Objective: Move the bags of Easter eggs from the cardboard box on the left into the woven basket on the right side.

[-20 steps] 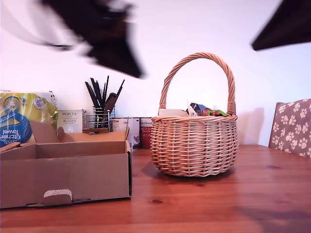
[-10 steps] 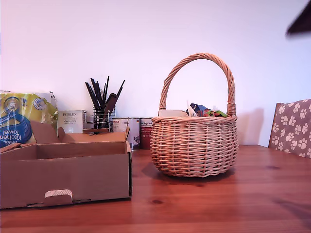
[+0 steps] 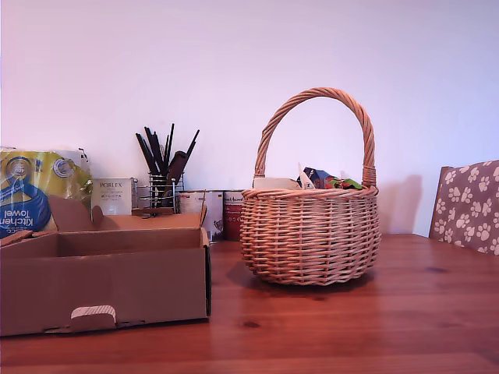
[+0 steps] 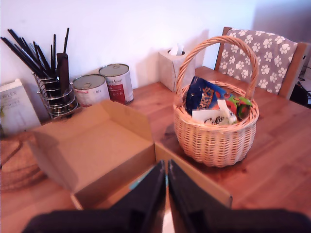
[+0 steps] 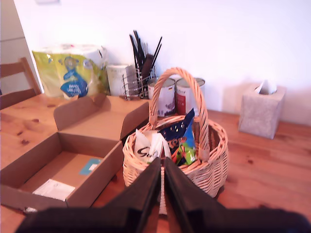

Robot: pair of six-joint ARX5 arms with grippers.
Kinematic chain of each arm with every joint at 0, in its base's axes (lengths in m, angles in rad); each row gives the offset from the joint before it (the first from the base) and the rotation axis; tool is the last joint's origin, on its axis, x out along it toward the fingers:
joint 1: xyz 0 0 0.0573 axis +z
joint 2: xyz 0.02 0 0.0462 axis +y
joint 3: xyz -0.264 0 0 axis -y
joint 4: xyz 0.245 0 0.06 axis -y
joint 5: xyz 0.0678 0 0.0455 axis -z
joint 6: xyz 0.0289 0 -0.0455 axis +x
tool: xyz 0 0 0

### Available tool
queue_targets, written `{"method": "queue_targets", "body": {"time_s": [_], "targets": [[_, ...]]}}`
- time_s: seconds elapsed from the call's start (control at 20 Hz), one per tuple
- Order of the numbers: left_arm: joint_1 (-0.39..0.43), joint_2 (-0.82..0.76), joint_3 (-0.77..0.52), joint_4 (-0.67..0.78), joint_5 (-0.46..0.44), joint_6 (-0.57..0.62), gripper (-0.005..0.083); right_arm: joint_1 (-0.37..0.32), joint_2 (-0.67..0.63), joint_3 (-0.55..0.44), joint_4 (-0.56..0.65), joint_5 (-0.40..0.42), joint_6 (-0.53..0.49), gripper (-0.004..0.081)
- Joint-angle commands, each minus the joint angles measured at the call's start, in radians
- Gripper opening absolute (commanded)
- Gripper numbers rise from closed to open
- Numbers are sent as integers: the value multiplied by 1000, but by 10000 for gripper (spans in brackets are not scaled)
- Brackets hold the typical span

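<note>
The woven basket point(image 3: 310, 234) stands on the table at the exterior view's centre right, and pouch tops point(image 3: 323, 178) peek over its rim. Inside it lie a blue Terry's bag point(image 4: 203, 97), a white Galaxy bag point(image 4: 214, 116) and a green-orange pouch point(image 5: 187, 143). The cardboard box point(image 3: 105, 284) sits open at the exterior view's left; its floor point(image 5: 63, 170) shows only a white label and a blue sticker, no pouches. My first gripper point(image 4: 166, 164) hangs shut and empty above the box's near edge. My second gripper point(image 5: 162, 160) is shut and empty high over the basket point(image 5: 133, 170). Neither arm appears in the exterior view.
Behind the box stand a yellow-and-blue kitchen towel pack point(image 3: 35, 191), a white Porlex box point(image 3: 113, 195), a wire holder of black utensils point(image 3: 164, 175) and two tins point(image 4: 104, 85). A tissue box point(image 5: 261, 109) sits beyond the basket. A paw-print chair back point(image 3: 468, 204) is at the exterior view's right.
Both arms, blurred at the top of the exterior view a second ago, have risen out of that view. The box, basket and bags have not moved.
</note>
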Motion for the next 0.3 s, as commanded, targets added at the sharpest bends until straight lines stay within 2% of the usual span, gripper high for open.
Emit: {"method": "queue_targets", "body": {"time_s": [0.0, 0.25], "targets": [[0, 4, -19, -35, -3, -6, -24, 0, 7, -14, -14, 0, 0, -13], [0, 4, -19, -101, -3, -6, -24, 0, 18, -14, -106, 0, 0, -13]]}}
